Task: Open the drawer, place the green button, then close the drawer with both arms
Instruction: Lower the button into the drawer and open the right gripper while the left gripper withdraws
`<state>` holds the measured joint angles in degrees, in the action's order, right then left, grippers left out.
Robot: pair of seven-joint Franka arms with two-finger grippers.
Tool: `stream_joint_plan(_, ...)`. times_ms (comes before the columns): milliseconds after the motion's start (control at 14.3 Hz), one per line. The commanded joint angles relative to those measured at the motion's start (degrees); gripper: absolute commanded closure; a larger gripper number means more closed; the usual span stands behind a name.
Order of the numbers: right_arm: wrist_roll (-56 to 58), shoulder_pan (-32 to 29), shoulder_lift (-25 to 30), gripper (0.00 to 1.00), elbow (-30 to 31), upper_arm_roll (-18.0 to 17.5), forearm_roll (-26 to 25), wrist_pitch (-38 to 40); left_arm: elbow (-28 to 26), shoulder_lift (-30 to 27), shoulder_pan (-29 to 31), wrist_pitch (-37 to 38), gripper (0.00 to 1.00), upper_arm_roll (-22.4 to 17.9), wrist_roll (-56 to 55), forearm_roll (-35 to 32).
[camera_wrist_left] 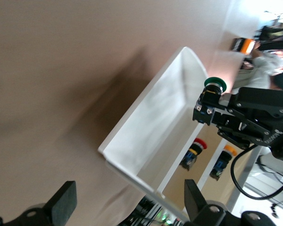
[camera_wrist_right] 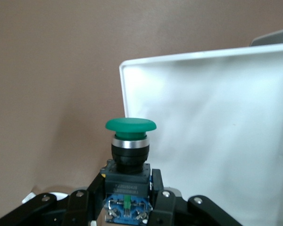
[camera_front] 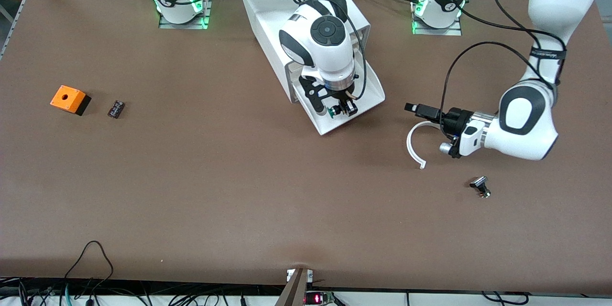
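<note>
My right gripper (camera_front: 340,109) clenches the round-capped green button (camera_wrist_right: 130,125) over the smooth white drawer (camera_front: 370,87) tray; left gripper (camera_front: 417,108) released beside it.

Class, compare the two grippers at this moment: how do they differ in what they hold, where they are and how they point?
The right gripper is shut on the green button; the left gripper is open and holds nothing. The right gripper points down over the open drawer; the left gripper lies level over bare table, toward the left arm's end. Both are black and two-fingered.
</note>
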<state>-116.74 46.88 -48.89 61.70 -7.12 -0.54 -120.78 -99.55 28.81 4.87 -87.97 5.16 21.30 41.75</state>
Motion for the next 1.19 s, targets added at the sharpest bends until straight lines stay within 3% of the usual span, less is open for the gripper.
stream_joint_plan(0,-2.79,1.11,-1.81,1.0,-0.26,0.53,-0.95,-2.52,5.4,-1.38,-0.13,4.46,0.0,-0.06,-7.74,-6.67)
stream_joint_plan(349,-4.98,1.99,-3.67,1.0,2.28,0.62,-3.15,-5.33,18.5,-1.47,-0.83,14.4,0.0,0.11,-25.05,-14.24)
stream_joint_plan(419,-5.16,1.99,-3.67,0.81,2.37,0.53,-3.15,-5.52,20.0,-1.47,-1.01,14.93,0.0,0.46,-27.78,-14.94)
stream_joint_plan(488,-5.25,1.99,-3.58,0.36,2.37,0.53,-2.8,-5.52,21.32,-1.47,-1.01,15.63,0.0,0.73,-29.98,-15.73)
stream_joint_plan(558,-5.25,1.99,-3.4,0.0,2.37,0.53,-2.8,-5.52,22.63,-1.47,-1.09,16.34,0.0,0.9,-32.01,-16.35)
stream_joint_plan(698,-5.07,1.47,-2.18,0.0,1.85,0.62,-2.8,-4.38,25.71,-1.47,-1.27,17.48,0.0,1.17,-35.18,-19.5)
stream_joint_plan(977,-3.67,-3.8,3.09,0.0,1.58,0.79,-2.71,-2.53,33.18,-1.47,-6.26,20.37,0.0,1.17,-34.93,-33.46)
stream_joint_plan(1116,0.7,-7.74,6.51,0.0,1.67,0.27,-2.27,-2.53,34.51,-1.38,-6.54,20.91,0.0,0.82,-34.84,-34.72)
